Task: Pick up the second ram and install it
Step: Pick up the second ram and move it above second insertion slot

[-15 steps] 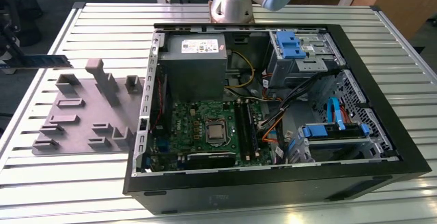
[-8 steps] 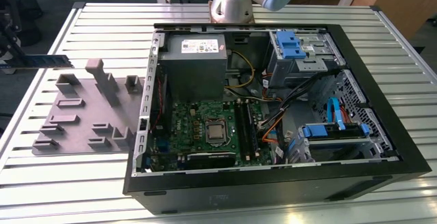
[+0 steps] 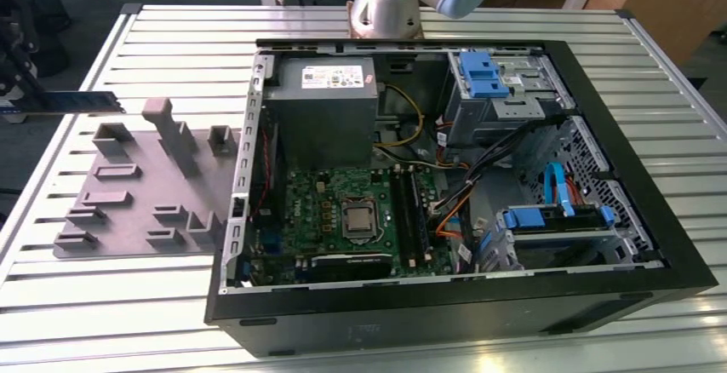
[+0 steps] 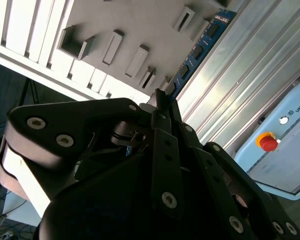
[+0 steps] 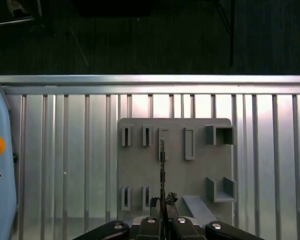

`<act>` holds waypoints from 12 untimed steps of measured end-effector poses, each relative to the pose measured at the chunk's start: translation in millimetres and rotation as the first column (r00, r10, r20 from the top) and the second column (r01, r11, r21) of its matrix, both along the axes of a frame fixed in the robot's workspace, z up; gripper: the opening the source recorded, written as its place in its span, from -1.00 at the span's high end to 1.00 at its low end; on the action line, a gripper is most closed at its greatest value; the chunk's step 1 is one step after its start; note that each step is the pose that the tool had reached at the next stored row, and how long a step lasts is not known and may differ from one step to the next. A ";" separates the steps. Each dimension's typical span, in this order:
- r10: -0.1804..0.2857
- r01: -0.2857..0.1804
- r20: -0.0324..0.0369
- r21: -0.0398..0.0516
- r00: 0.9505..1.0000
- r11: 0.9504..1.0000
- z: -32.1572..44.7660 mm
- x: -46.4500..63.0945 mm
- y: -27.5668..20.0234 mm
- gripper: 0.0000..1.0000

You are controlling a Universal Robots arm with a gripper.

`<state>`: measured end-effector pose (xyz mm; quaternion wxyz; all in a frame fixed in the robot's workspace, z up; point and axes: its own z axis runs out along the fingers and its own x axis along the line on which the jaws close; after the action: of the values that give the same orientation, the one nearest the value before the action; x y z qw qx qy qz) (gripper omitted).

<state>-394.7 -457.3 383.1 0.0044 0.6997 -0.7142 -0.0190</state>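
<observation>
Ram (image 4: 200,47) is pinched at one end by my tool (image 4: 161,102), whose tips are pressed together on it. The rest of the stick juts straight out ahead of the tool. Past the stick from the tool lies the grey holder (image 5: 200,165) on the bench (image 5: 65,150), and the stick looks lifted clear of its pockets. The open case (image 3: 455,305) sits well apart, beyond the holder from the tool. I judge this to be the carry. To do it well I'd grip firmly, hold the stick level above the holder's posts and travel slowly, since a one-end grip lets the free end swing.
</observation>
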 end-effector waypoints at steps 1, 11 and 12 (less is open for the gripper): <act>0.000 0.000 0.000 0.000 1.000 1.000 0.0 1.2 0.0 0.72; 0.000 0.000 0.000 0.000 1.000 1.000 -0.1 9.7 0.1 0.72; 0.000 0.000 0.000 0.000 1.000 1.000 -0.1 10.3 0.1 0.72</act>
<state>-384.4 -457.3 383.0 0.0043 0.6996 -0.7142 -0.0190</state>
